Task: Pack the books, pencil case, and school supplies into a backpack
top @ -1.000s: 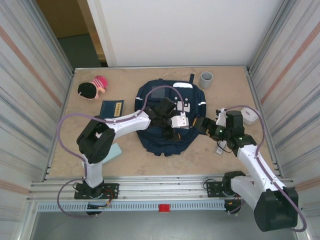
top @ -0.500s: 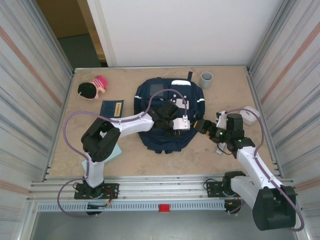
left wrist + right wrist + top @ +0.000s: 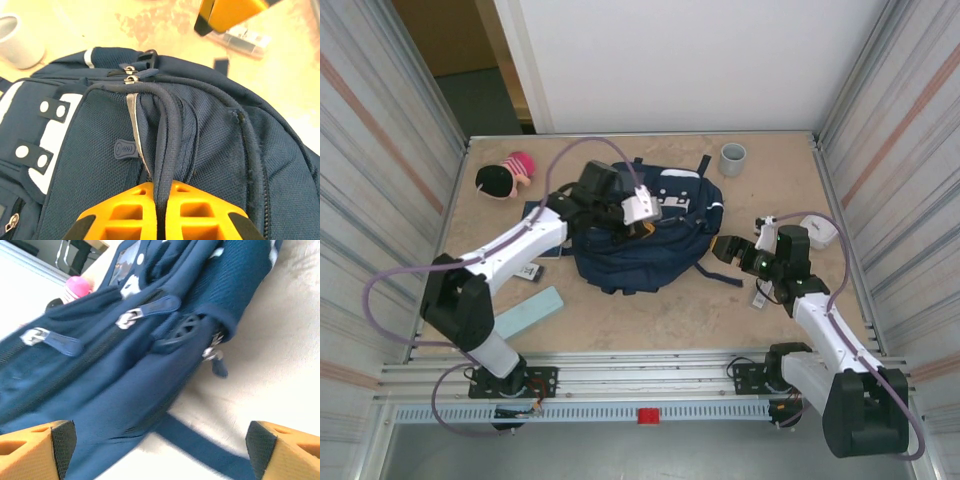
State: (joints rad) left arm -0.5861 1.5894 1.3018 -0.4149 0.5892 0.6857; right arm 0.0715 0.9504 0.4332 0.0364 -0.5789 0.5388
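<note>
1. Pencil case: lies flat on the table, near left, well apart from the backpack and untouched.

2. Left arm: I have it stretched forward and to the right from its base. The wrist is bent over the backpack's upper left part.

3. Left gripper: jaws pinched tight on a thick dark fold of the backpack's piped edge. The fold runs straight down into the slit between the orange fingers.

4. Backpack: sits mid-table, bunched up toward the left gripper.
- Handling: I judge it soft and limp, and light while unpacked. It should sag and fold wherever it is not held, and the woven mesh should give the pads fair friction.
- Best holds: the piped edge, or the zip pulls. The broad panels would only crumple.
- Zips: those in the right wrist view look drawn shut, though the blur leaves me unsure.

5. Right gripper: jaws spread wide, holding nothing. It sits low over the table, facing the backpack's right flank, near it but not touching.

6. Right arm: bent at the elbow, with the forearm angled forward and left from its base.

7. Supplies: a small white piece on the table just beside the right arm, apart from the backpack and not yet packed.
</note>
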